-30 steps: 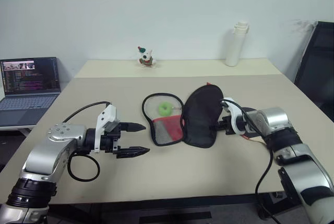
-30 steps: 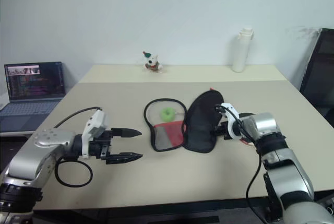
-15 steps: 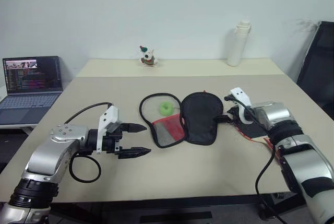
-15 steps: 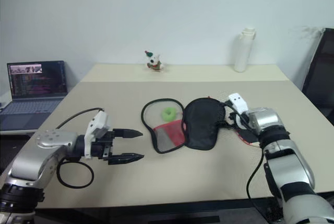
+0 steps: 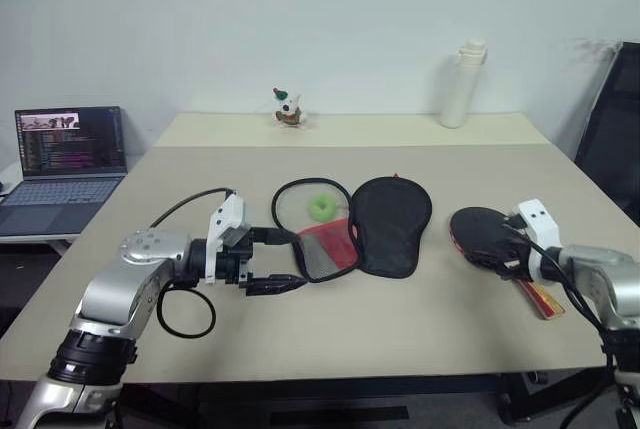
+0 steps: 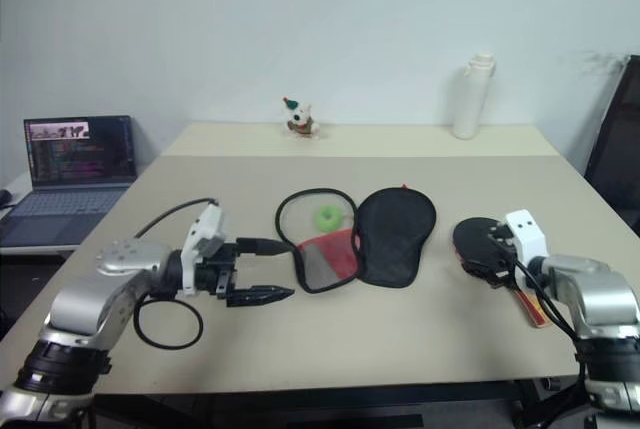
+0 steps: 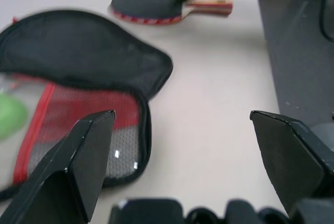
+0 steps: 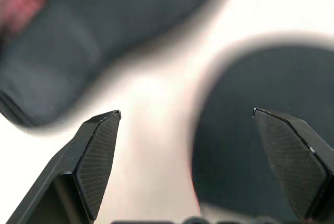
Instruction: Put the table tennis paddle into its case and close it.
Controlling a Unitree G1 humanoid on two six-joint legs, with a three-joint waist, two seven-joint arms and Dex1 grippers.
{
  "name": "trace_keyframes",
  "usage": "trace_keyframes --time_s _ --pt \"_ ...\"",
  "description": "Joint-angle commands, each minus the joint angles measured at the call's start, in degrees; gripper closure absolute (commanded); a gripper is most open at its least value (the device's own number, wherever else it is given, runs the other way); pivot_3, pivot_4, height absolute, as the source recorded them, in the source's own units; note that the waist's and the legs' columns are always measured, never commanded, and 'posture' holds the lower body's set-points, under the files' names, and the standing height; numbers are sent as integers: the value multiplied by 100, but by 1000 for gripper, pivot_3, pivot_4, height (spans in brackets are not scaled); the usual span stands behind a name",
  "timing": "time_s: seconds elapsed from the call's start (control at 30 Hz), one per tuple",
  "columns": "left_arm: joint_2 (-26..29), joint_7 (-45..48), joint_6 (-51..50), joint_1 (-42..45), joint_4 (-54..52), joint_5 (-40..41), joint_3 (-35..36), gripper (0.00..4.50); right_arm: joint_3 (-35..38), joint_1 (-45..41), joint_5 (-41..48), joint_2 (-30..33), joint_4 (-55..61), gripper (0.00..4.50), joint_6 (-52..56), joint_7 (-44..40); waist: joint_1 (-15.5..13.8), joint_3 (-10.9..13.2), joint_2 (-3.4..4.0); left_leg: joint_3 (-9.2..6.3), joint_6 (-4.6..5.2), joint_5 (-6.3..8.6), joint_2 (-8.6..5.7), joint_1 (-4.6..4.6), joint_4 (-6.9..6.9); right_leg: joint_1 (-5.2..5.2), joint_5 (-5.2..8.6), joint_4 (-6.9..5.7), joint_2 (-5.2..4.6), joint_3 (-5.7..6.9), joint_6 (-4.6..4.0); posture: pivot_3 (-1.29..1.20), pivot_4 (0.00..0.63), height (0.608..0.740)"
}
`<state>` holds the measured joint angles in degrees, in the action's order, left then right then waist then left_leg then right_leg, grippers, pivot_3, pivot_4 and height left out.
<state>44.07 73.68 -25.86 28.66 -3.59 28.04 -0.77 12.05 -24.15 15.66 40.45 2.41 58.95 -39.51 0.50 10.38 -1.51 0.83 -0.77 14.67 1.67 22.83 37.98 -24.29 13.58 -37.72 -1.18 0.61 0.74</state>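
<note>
1. Left eye view: the case (image 5: 360, 229) lies open on the table (image 5: 420, 329), its black half folded out beside the mesh half with the green ball (image 5: 319, 208). The paddle (image 5: 492, 245) lies flat, well apart from the case on its right. The left gripper (image 5: 286, 261) is spread wide and empty, its tips in the air, only lining up with the mesh edge in this view. Risk: lowering and closing there could pinch only the loose rim and drag the soft pouch.

2. Right eye view: the right gripper (image 6: 492, 252) hangs over the paddle's black face, empty. Risk: a flat bat gives little to bite on; clamping at the round blade could slip or push it toward the table edge.

3. Left wrist view: the fingers (image 7: 78, 153) frame the mesh corner, with the paddle's handle (image 7: 209, 6) pointing away from the case. Risk: the blade must enter the pouch first, and the floppy flap could fold under it.

4. Right wrist view: the wide-spread fingers (image 8: 96, 148) straddle bare table and the blade's edge, off-centre. Risk: gripping here may catch only the rim.
</note>
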Motion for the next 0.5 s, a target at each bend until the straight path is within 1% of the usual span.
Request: trace_keyframes --time_s 0.03,0.13,0.23,0.5 --pt "-99 113 68 319 -111 69 -81 0 585 325 123 33 630 51 209 378 16 0 0 4 0 0 2 -7 0 3 0 -1 3 -1 0 0 150 740" --pt "-174 215 139 483 9 -5 -199 0 744 588 102 2 619 51 149 618 47 0 0 8 0 0 3 -14 -1 7 0 -2 6 -2 0 0 150 740" --pt "-184 313 243 574 191 -105 -291 0 734 700 60 17 444 51 20 774 78 0 0 11 0 0 3 -13 -2 6 1 -1 8 -4 0 0 150 740" --pt "-144 375 345 614 376 -180 -289 0 411 635 35 -46 -70 51 -218 896 105 0 0 12 0 0 2 -9 -2 7 1 4 7 -5 1 0 150 740"
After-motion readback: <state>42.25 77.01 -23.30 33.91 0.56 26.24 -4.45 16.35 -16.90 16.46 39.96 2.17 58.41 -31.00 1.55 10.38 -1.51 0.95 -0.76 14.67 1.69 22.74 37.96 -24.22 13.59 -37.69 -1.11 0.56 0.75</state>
